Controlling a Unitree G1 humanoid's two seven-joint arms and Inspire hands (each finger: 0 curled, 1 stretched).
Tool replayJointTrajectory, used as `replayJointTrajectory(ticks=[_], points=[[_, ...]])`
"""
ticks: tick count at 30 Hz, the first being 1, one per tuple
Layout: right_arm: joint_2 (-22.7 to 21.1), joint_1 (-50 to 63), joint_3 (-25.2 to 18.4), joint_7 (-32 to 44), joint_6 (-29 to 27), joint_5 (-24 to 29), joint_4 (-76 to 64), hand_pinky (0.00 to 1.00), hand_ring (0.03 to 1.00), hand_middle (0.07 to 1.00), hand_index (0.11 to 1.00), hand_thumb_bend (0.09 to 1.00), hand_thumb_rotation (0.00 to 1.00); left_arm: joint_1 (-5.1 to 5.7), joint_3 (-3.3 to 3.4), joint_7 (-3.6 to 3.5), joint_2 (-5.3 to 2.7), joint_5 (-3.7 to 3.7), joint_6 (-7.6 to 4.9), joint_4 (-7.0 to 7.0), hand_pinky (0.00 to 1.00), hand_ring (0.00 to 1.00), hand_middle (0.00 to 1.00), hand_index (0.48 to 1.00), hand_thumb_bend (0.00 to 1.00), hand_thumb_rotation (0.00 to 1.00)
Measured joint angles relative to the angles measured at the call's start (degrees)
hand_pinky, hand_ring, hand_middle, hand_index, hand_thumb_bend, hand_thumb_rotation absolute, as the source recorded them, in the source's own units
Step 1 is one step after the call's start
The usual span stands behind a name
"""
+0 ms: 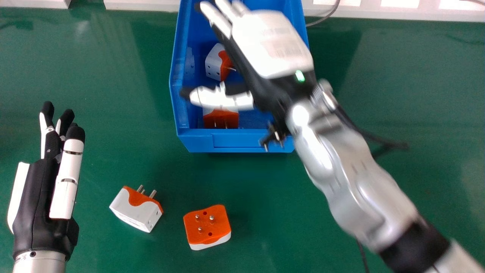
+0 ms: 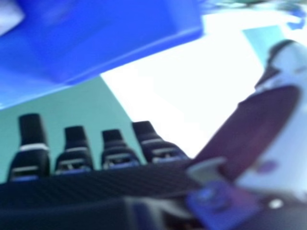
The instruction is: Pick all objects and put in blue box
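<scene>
Silver at the near left corner, leading up to the robot's left hand [image 1: 34, 197], with fingers loosely extended, open. Near the bottom edge, on the green table [image 1: 113, 163], an orange-and-white adapter [image 1: 206, 227], pins upward. Just to its left and slightly farther off, a second adapter [image 1: 136, 208], lying on its side, pins pointing away. Beyond both, the blue box [image 1: 197, 141]. Inside, by the near wall, a third adapter [image 1: 221, 118], partly under the outstretched thumb of the right hand [image 1: 273, 45]. Across and above the box from the right, that same hand, open, fingers straight and pointing toward the far left; in its own view, black fingertips extended near the blue wall. Deeper in the box, a fourth adapter [image 1: 213, 64], partly covered by the hand. Past the table, a white ledge [image 1: 140, 5].
</scene>
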Motion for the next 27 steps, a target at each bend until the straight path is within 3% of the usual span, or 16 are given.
replayJointTrajectory(ticks=[4,8,12,15,18,21,24,27], points=[[-4.71,13.61,-2.29,0.27,-5.06,0.45,-13.37,0.74,0.896,0.940,0.924,0.452,0.71,1.10,0.15,0.40,-0.03,0.23,-0.20,-0.17,1.00,1.00,1.00,1.000,0.33,0.88],[-7.74,23.47,-4.57,-0.27,-11.49,1.69,-18.62,0.69,0.880,0.925,0.904,0.451,0.68,1.57,0.21,0.36,-0.10,-0.22,0.02,-0.74,1.00,1.00,1.00,1.000,0.37,0.87],[-9.98,30.02,-6.81,-1.92,-18.29,1.66,-20.50,0.67,0.841,0.885,0.862,0.462,0.66,2.16,0.32,0.52,-0.07,0.43,-0.11,-0.82,1.00,1.00,1.00,1.000,0.36,0.89],[-11.56,33.79,-8.03,-2.18,-21.96,1.64,-20.72,0.69,0.842,0.887,0.862,0.448,0.72,2.28,0.57,0.49,-0.02,0.95,-0.26,-0.81,1.00,1.00,1.00,1.000,0.37,0.88],[-12.64,35.54,-8.90,-1.15,-24.61,1.84,-20.39,0.72,0.858,0.895,0.865,0.423,0.74,2.29,0.78,0.50,0.01,1.41,-0.43,-0.81,1.00,1.00,1.00,1.000,0.39,0.88],[-12.99,35.43,-9.01,1.61,-26.31,2.86,-19.53,0.69,0.824,0.861,0.823,0.438,0.66,2.29,0.88,0.49,0.00,1.39,-0.45,-0.82,1.00,1.00,1.00,1.000,0.39,0.88],[-12.47,34.20,-8.98,2.68,-27.73,3.72,-16.84,0.65,0.782,0.822,0.781,0.461,0.65,2.30,1.01,0.64,0.02,2.21,-0.59,-0.83,1.00,1.00,1.00,1.000,0.40,0.92],[-11.62,31.79,-8.55,3.56,-29.17,3.69,-13.59,0.63,0.762,0.804,0.763,0.463,0.71,2.21,1.10,0.32,0.00,1.79,-0.71,-0.83,1.00,1.00,1.00,1.000,0.40,0.89]])
